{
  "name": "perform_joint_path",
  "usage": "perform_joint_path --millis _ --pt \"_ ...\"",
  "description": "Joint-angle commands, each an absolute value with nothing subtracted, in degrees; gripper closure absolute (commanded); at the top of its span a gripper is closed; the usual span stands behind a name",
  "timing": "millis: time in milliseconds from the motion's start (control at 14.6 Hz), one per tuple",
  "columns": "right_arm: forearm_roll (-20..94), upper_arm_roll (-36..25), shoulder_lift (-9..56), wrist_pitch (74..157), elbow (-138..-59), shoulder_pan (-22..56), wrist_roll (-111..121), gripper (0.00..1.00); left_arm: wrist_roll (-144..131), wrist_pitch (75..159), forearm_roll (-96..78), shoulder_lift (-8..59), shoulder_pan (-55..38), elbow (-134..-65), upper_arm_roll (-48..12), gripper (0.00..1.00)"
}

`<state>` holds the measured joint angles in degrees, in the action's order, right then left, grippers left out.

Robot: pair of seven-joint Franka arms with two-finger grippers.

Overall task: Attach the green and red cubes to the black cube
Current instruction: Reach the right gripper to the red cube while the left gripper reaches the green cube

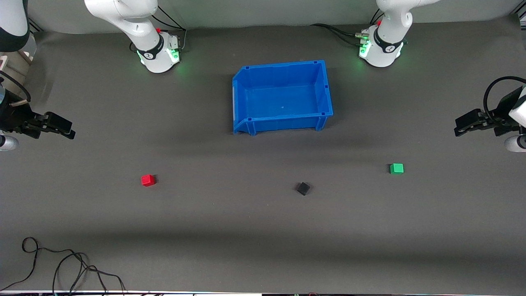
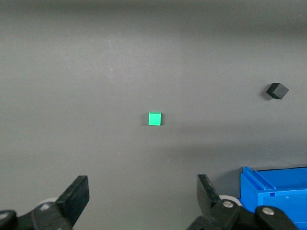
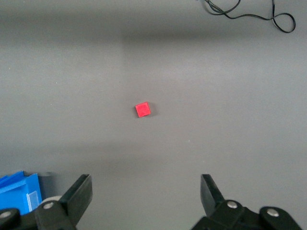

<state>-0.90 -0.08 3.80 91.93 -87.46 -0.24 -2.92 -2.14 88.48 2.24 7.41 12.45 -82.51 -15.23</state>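
Note:
Three small cubes lie apart on the grey mat, all nearer the front camera than the blue bin. The red cube (image 1: 148,180) (image 3: 143,109) sits toward the right arm's end. The green cube (image 1: 396,168) (image 2: 154,119) sits toward the left arm's end. Between them, closer to the green one, is the black cube (image 1: 303,188) (image 2: 277,90). My left gripper (image 1: 462,125) (image 2: 142,191) hangs open and empty at its end of the table, clear of the green cube. My right gripper (image 1: 68,129) (image 3: 145,191) hangs open and empty at the other end, clear of the red cube.
The blue bin (image 1: 238,102) (image 2: 268,189) (image 3: 19,191) stands empty mid-table between the two bases. A loose black cable (image 1: 61,267) (image 3: 249,12) lies at the mat's front edge toward the right arm's end. Bare mat surrounds each cube.

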Motion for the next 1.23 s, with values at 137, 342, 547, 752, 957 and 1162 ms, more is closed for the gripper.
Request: perform_joint_path --millis 137,342,547,752,957,1162 --pt "-0.26 0.26 4.75 90.62 -85.34 -0.35 -3.25 0.00 -3.25 88.77 2.81 8.79 12.04 -80.51 -14.94 0.00" --pt "-0.53 0.44 5.01 90.62 -85.52 -0.18 -3.25 0.00 -3.43 88.95 2.55 9.31 12.83 -81.91 -14.77 0.00" --pt "-0.18 0.44 6.33 90.62 -85.52 -0.53 -2.64 0.00 -18.65 89.29 3.43 12.03 12.74 -83.94 -14.50 0.00" --pt "-0.44 0.35 7.38 90.62 -85.69 -0.26 6.30 0.00 -26.53 92.54 5.00 16.07 12.30 -84.20 -14.50 0.00" --pt "-0.18 0.18 9.40 90.62 -86.22 -0.26 6.33 0.00 -36.45 94.48 7.03 19.06 12.92 -85.43 -14.41 0.02" --pt "0.09 0.18 13.87 91.58 -86.22 -0.61 6.24 0.00 -48.73 98.07 7.47 21.96 12.04 -87.79 -14.41 0.01"
